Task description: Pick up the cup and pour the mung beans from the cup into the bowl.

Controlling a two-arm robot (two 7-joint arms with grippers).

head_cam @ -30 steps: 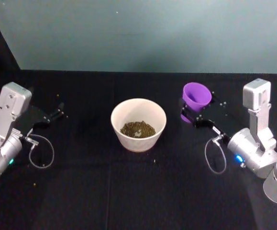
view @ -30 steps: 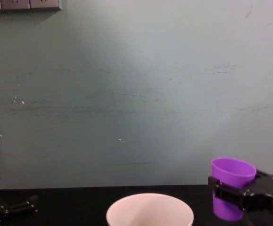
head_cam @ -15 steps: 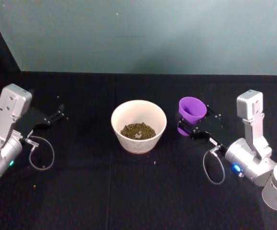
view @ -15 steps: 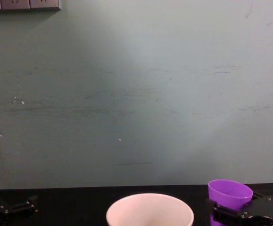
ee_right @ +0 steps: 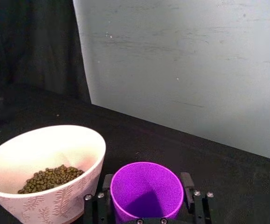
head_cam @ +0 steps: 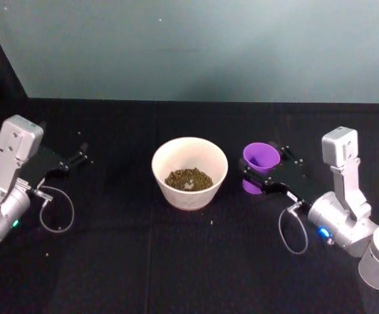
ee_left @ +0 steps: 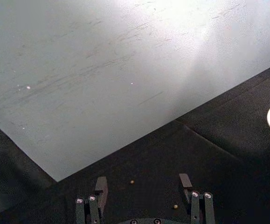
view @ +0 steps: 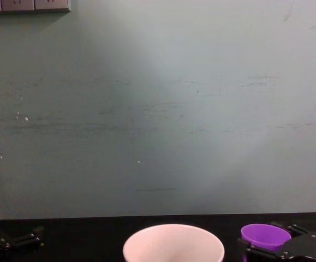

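Head view: the right gripper opens around the upright cup, just right of the bowl; whether the two touch cannot be determined. The mung beans lie heaped in the bowl. The cup's interior reads empty in the right wrist view, its base hidden behind the fingers. The left gripper rests well left of the bowl, fingers spread, holding nothing. Chest view cuts off both vessels below the rim.

Bowl rim low centre; cup upright beside it, right pincer around cup.
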